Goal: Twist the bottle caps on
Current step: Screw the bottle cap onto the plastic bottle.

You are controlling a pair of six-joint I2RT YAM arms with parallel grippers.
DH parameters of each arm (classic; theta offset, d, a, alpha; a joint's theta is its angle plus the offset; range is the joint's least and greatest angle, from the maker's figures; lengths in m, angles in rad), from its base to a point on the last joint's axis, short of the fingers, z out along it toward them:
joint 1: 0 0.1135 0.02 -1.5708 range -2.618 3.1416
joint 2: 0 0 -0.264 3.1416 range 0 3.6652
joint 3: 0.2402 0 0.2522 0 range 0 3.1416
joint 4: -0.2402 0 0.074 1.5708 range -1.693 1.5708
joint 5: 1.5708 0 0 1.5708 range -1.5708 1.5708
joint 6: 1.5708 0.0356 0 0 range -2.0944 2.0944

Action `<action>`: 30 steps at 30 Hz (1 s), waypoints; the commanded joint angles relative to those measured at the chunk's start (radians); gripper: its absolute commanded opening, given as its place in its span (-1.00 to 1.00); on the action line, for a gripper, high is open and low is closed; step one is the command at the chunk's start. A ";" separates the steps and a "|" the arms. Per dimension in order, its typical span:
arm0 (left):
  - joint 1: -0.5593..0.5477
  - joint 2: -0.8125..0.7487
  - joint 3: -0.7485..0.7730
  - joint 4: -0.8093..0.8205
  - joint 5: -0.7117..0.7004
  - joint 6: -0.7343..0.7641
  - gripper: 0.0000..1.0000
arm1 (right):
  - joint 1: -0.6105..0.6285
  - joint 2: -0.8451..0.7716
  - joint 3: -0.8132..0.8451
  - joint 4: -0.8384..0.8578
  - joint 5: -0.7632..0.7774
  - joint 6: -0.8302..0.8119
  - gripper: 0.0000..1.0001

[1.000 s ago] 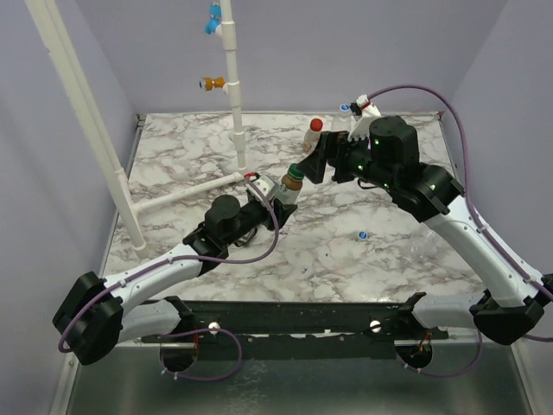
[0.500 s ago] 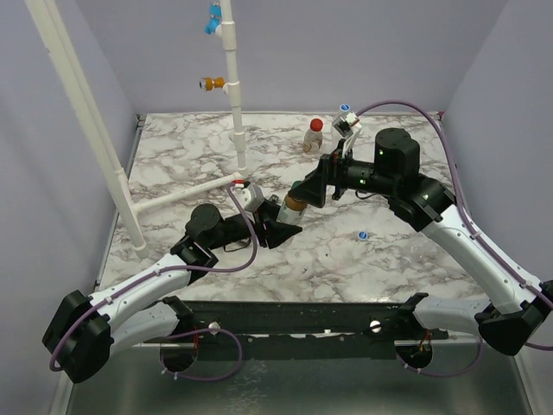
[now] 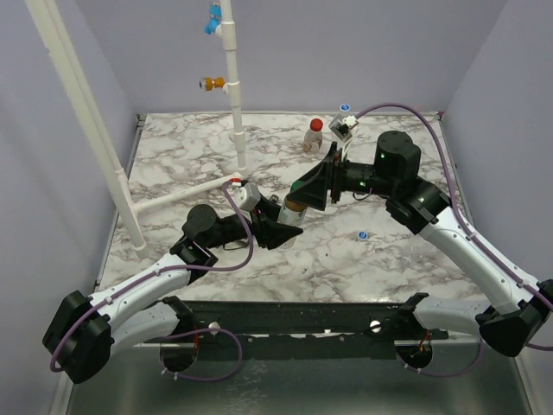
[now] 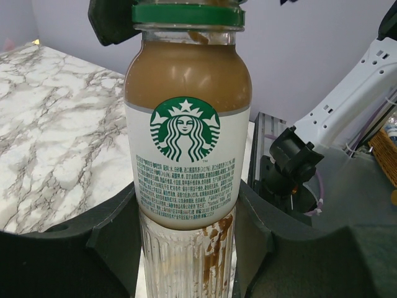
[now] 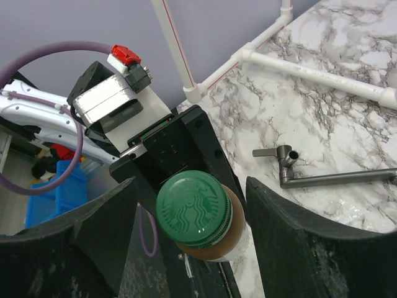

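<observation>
Bottle [image 4: 188,143], brown drink, white label, green cap [image 5: 194,209] on its neck: over mid-bench [image 3: 363,259], lower body clamped in the left end effector [image 3: 283,226]. Right end effector [image 3: 311,186]: jaws astride the cap, a gap each side, gripping nothing. Red-capped bottle [image 3: 314,137] upright at rear; blue-and-white cap [image 3: 362,234] lying loose on the right.

Bottle [image 4: 187,158], white label [image 4: 185,177]: round green siren logo [image 4: 184,128], a crowned twin-tailed figure with a star on top. This is the Starbucks mark; no brand name is spelled out. Below it is a block of fine green print, too small to read. Green cap [image 5: 194,211]: same siren embossed on top.
</observation>
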 commanded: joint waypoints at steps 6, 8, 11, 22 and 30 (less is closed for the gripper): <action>0.010 0.009 -0.001 0.050 0.039 -0.022 -0.81 | -0.006 -0.039 -0.024 0.062 0.009 0.035 0.40; 0.011 0.010 -0.001 0.051 0.040 -0.022 -0.81 | -0.007 -0.045 -0.030 0.069 0.019 0.040 0.40; 0.012 0.016 0.001 0.053 0.039 -0.024 -0.81 | -0.007 -0.046 -0.031 0.070 0.024 0.041 0.40; 0.017 0.026 0.003 0.057 0.040 -0.030 -0.83 | -0.007 -0.038 -0.033 0.056 0.046 0.045 0.08; 0.021 0.046 0.011 0.057 0.013 -0.038 -0.86 | -0.007 -0.025 -0.033 0.037 0.058 0.049 -0.32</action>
